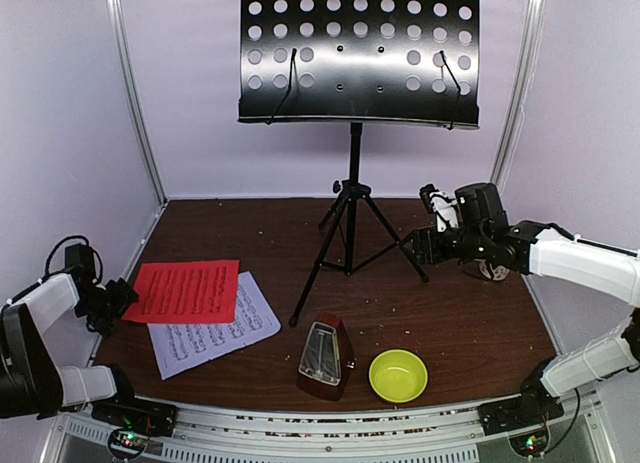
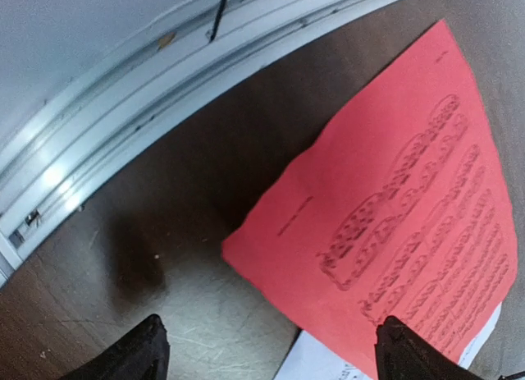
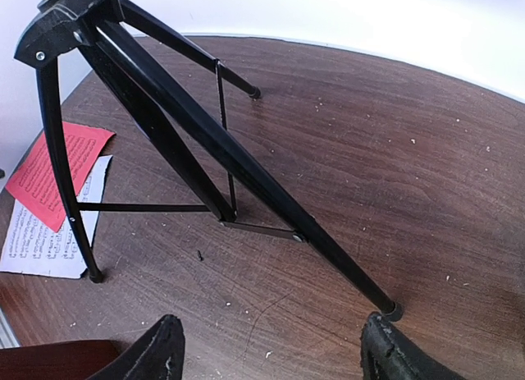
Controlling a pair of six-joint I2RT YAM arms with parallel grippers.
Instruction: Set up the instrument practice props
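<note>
The black music stand [image 1: 358, 53] with its perforated desk stands on tripod legs [image 1: 352, 233] at the back middle. The red sheet [image 1: 186, 290] lies at the front left, overlapping the white sheet [image 1: 215, 333]. The brown metronome [image 1: 326, 357] stands at the front middle. My left gripper [image 1: 118, 301] is open and empty at the red sheet's left edge; in the left wrist view the red sheet [image 2: 394, 208] lies ahead of my fingertips [image 2: 148, 339]. My right gripper [image 1: 420, 245] is open and empty beside the right tripod leg's foot [image 3: 392, 310].
A yellow-green bowl [image 1: 398, 375] sits right of the metronome. White walls and metal frame posts [image 1: 135, 93] enclose the brown table [image 1: 470, 323]. A rail [image 2: 123, 134] runs along the left wall.
</note>
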